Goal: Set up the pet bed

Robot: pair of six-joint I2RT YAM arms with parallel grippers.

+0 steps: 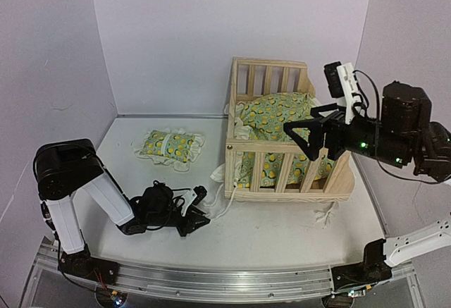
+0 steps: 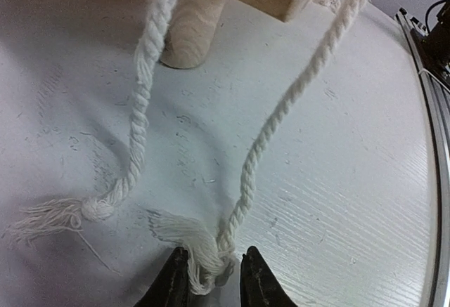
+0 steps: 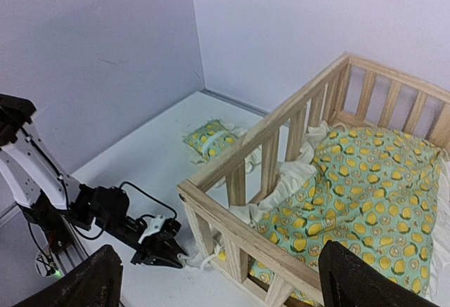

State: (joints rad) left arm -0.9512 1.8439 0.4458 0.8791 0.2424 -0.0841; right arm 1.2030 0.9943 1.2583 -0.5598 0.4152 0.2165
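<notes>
From above, one pet bed stood on the table's right side, and one pillow lay to its left. The left arm bent low and the right arm was held high. The left wrist showed two ropes, with the left gripper closing on one knot. The right wrist showed the right gripper wide apart above the bed.

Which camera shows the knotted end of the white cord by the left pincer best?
Left wrist: the knotted cord end sits large within the left pincer. Top external shows only a thin pale line of it beside the pet bed; right wrist shows a tiny bit.
</notes>
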